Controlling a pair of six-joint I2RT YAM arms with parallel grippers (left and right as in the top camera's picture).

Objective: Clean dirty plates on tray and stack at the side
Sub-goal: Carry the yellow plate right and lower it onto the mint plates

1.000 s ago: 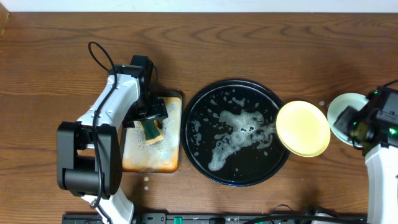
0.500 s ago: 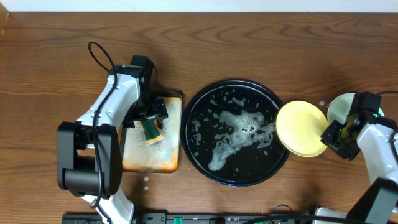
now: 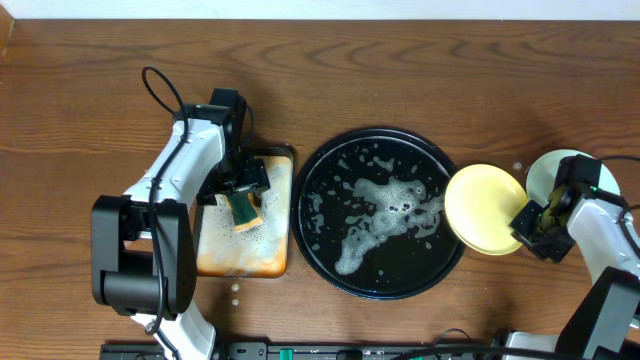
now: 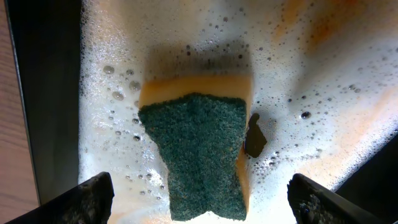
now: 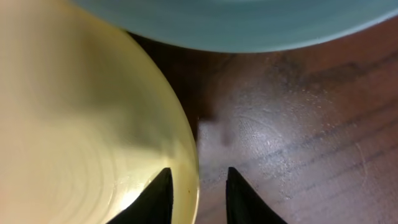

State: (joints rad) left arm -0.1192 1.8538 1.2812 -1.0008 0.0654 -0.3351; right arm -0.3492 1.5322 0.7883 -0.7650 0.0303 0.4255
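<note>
Yellow plate (image 3: 483, 205) leans on the black tray's (image 3: 325, 265) right rim, with a mint plate (image 3: 541, 180) farther right. There the right gripper (image 5: 198, 196) straddles the yellow plate's edge, jaws narrow; whether they pinch it is unclear. Left of the tray, the left gripper (image 4: 202, 196) hangs spread wide over a green sponge (image 4: 196, 152).

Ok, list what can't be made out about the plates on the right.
- Mint plate: overhead, the right arm covers part; whether others lie beneath it is hidden.
- Yellow plate: right wrist view, blurred, cut off left and below; any smear is unreadable.
- Right gripper: fingertips straddle the yellow rim, but contact lies below the frame edge; grip cannot be told.
</note>
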